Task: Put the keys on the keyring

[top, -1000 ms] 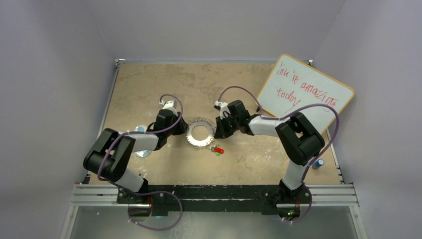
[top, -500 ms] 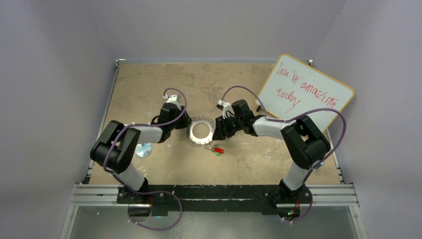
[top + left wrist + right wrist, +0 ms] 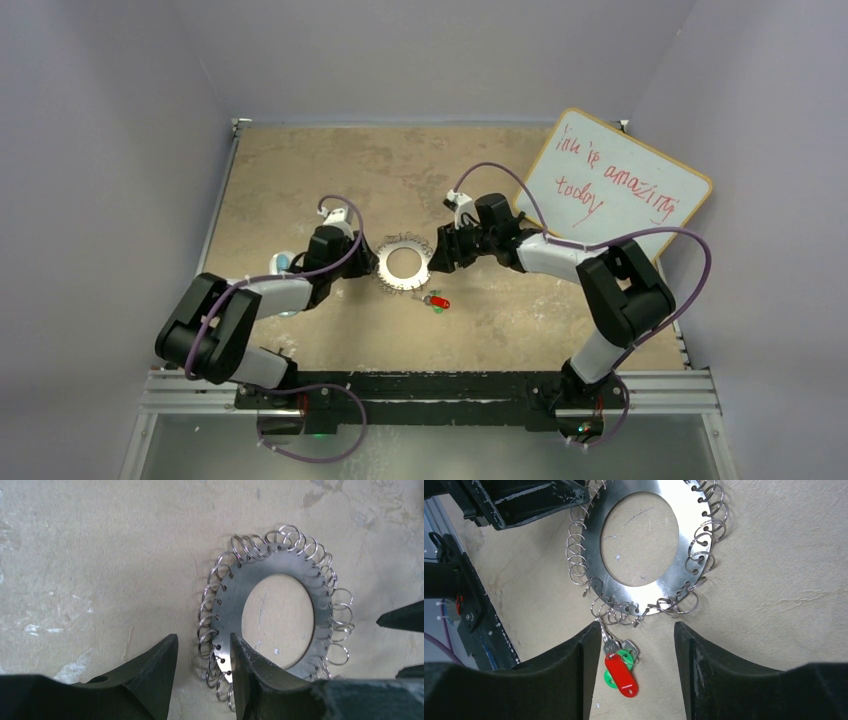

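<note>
The keys [image 3: 437, 301], one red-headed and one green-headed, lie together on the tan table [image 3: 300, 180] just in front of the keyring [image 3: 402, 284], nearer the arm bases. In the right wrist view the red head of the keys [image 3: 621, 676] lies over the green one. A silver key blade points from them up to the loops on the rim of the keyring [image 3: 663, 587]; whether it is threaded through a loop cannot be told.

The keyring lies flat mid-table, with bare table showing through its wide centre.

The right gripper [image 3: 636, 626] hangs just beside the ring's right edge, fingers spread wide and holding nothing, the keys lying below the gap. The left gripper [image 3: 202, 675] sits at the ring's left edge, its fingers parted and straddling the rim of the keyring [image 3: 232, 600], one outside the loops and one over the metal band, not clamped.

Far right, a whiteboard [image 3: 610, 185] with red handwriting leans at the table's corner.

Compared with a second ago, keys and ring lie almost where they were. The left arm's elbow has swung back toward the near left, and the right arm's elbow has moved outward to the right.
</note>
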Controlling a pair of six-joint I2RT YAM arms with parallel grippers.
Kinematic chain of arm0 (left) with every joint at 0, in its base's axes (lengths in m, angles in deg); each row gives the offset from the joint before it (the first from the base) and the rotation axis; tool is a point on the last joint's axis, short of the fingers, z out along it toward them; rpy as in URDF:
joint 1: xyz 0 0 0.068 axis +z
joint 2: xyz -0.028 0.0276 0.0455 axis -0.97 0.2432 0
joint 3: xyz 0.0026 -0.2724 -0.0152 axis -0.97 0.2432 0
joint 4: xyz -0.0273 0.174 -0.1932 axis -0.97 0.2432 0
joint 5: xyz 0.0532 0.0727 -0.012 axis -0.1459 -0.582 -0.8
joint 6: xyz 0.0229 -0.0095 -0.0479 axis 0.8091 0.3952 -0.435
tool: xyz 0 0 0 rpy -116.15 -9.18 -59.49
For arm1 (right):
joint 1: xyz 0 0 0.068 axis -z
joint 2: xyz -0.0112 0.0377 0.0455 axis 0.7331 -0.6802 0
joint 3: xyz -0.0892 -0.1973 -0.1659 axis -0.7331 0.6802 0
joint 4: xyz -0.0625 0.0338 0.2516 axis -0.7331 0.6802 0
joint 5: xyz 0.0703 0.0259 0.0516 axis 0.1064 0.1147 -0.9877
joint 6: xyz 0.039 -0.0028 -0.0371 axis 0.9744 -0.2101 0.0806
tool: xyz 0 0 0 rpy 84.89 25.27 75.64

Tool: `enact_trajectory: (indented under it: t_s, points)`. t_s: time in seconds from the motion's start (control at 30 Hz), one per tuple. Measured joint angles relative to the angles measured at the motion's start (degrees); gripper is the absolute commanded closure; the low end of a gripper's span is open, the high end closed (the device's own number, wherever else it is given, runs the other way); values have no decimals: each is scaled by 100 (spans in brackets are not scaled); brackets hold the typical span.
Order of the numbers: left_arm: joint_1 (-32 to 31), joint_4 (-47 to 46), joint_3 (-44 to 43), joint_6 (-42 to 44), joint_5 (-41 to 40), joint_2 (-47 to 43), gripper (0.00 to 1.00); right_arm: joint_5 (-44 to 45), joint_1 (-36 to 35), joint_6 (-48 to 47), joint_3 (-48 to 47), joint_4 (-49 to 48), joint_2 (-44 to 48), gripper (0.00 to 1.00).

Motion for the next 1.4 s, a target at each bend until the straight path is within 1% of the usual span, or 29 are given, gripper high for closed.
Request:
enact_trajectory:
  t_s: [0.1,0.17,0.3,0.53,0.73,0.93,1.07,1.33,1.4]
  points:
    - [0,-164,195,-50,157,-94,60,-2,-2,0,0,-24,0,57]
    - [0,-221,251,-98,234,-120,59,-2,-2,7,0,-24,-7,62]
    - [0,-310,256,-127,356,-120,60,4,-42,24,0,-22,-63,64]
    - [0,-393,256,-127,435,-120,60,4,-111,94,0,-15,-450,63]
    - [0,-393,256,-127,490,-120,60,-157,-164,179,-50,-59,-710,69]
    - [0,-393,254,-122,509,-120,61,-557,-264,232,-116,-275,-734,68]
    - [0,-393,249,-103,514,-120,61,-715,-278,232,-125,-339,-717,62]
    - [0,-393,249,-96,588,-125,61,-437,-275,155,-125,-269,-216,51]
    - [0,-396,249,-96,638,-155,61,-339,-269,151,-125,-269,-103,50]
